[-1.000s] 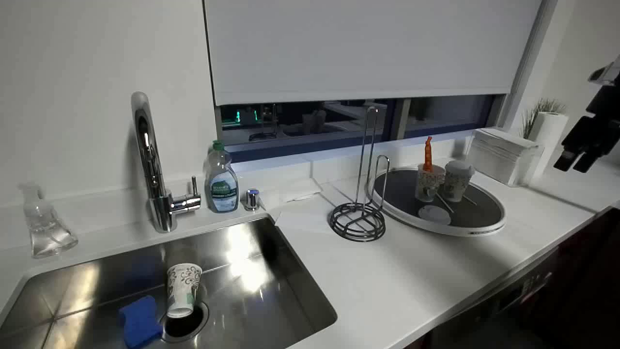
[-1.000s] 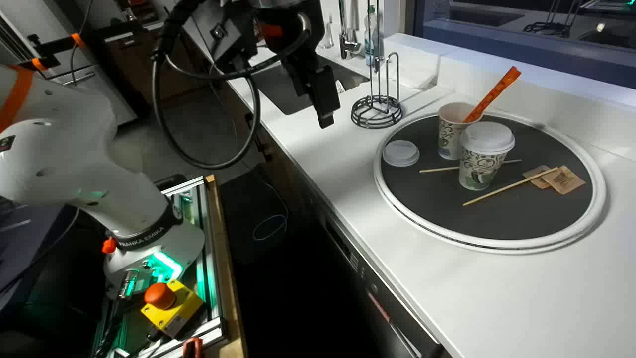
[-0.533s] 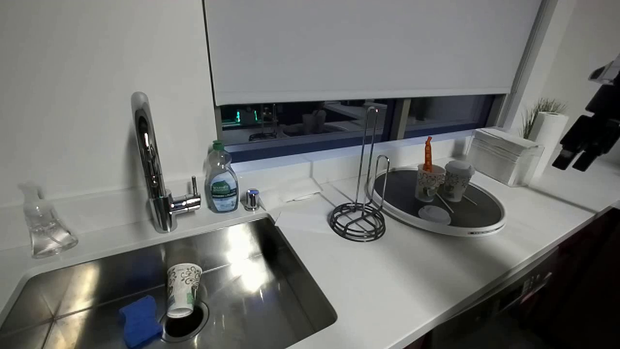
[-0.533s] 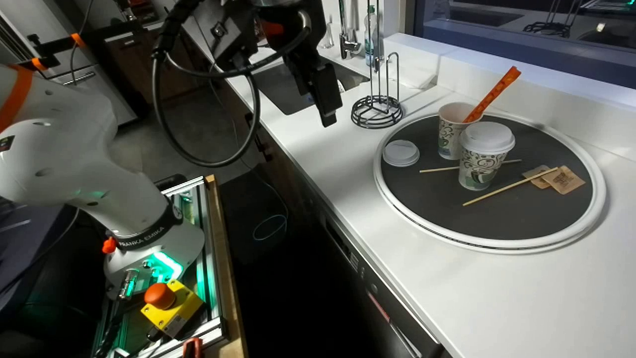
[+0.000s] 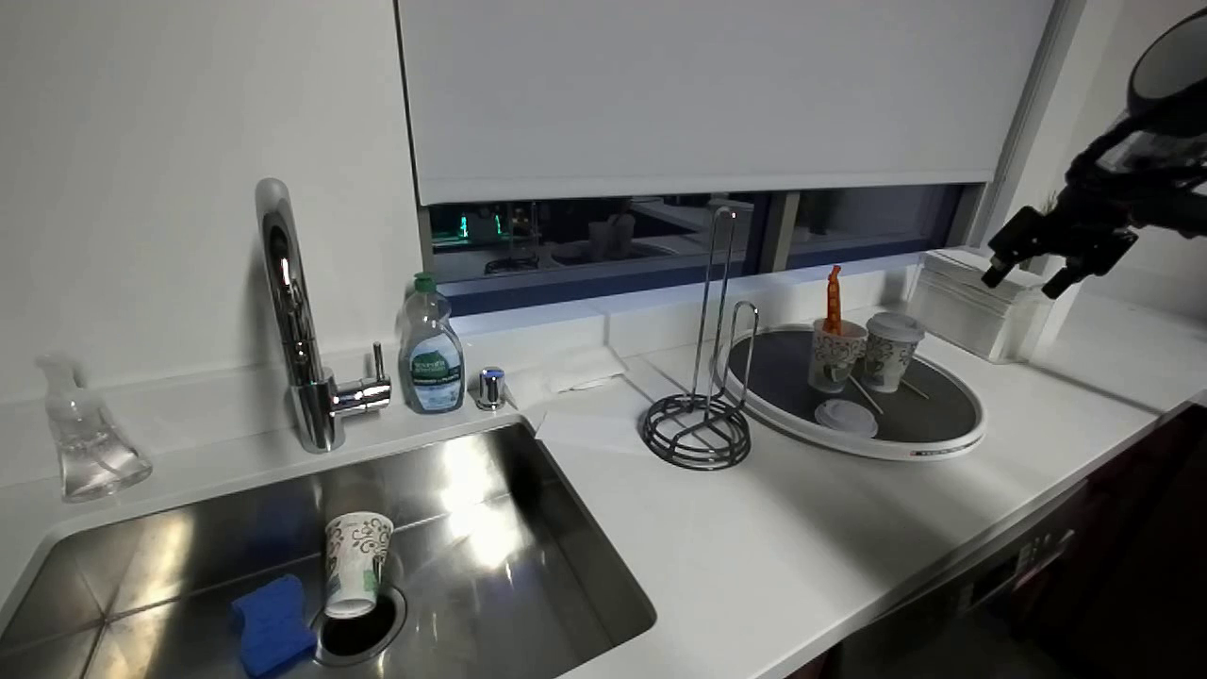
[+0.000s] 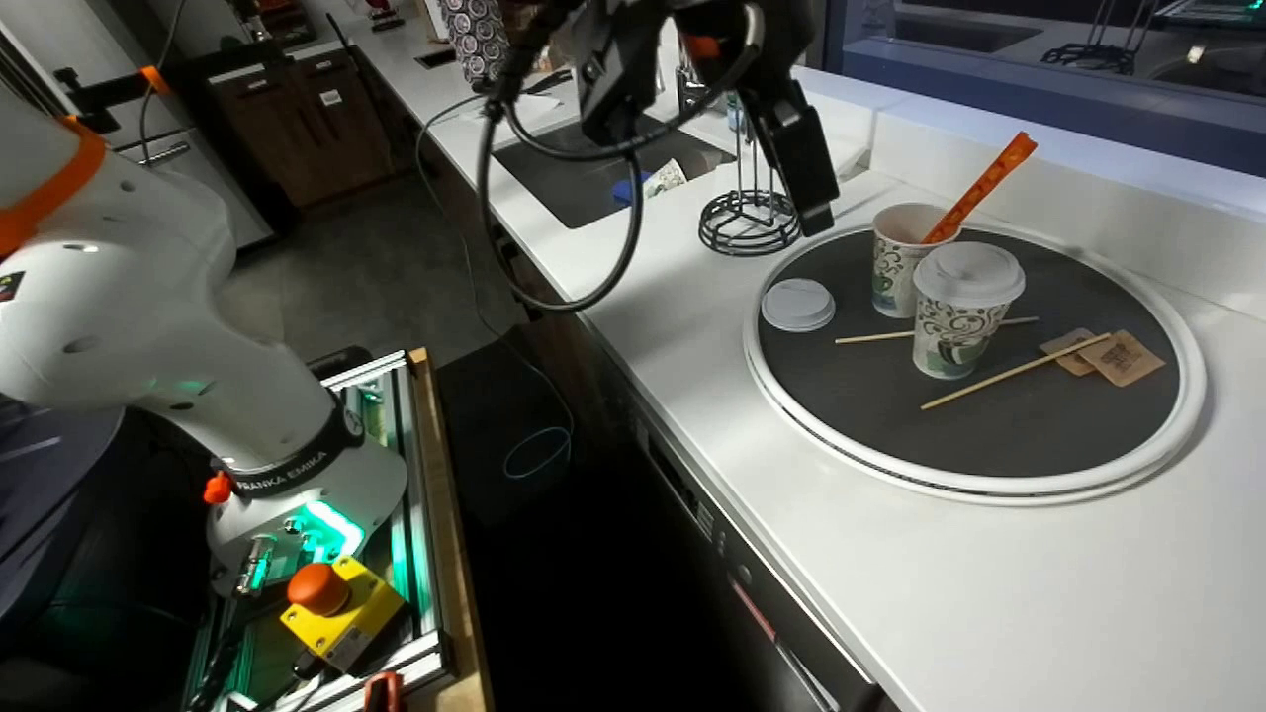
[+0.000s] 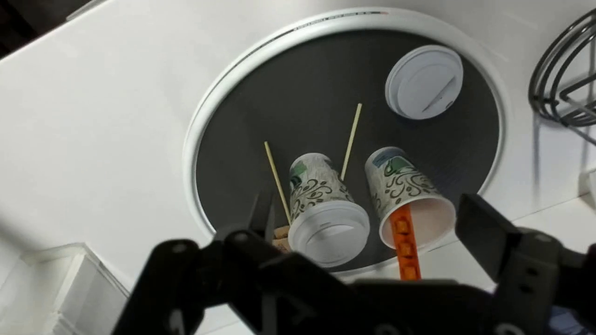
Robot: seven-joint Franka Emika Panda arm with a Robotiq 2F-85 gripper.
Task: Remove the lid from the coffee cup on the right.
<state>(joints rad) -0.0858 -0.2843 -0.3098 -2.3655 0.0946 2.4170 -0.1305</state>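
The lid (image 6: 969,273) sits on the coffee cup (image 6: 954,336) right of centre in an exterior view, covering its mouth and hiding the inside; at bottom centre of the wrist view it also masks part of the cup's upper wall. The cup stands upright on a round tray (image 6: 1048,435) and, in an exterior view, blocks part of a second cup (image 6: 895,262) and the middle of a wooden stirrer (image 6: 875,337). An orange strip (image 6: 979,190) leans from the second cup, its foot out of sight. The print on the brown packets (image 6: 1128,358) is too small to read; in the wrist view only a sliver of them shows. A wire stand (image 7: 538,99) is cut off by the wrist view's right edge. The gripper (image 5: 1023,282), upper right in an exterior view, is released, its fingers (image 5: 1094,257) well apart, and stands clear of both cups; its arm leaves the frame. In the wrist view the fingers are blurred, and the black body hides the strip's far end. In an exterior view only one finger (image 6: 809,178) can be told apart.
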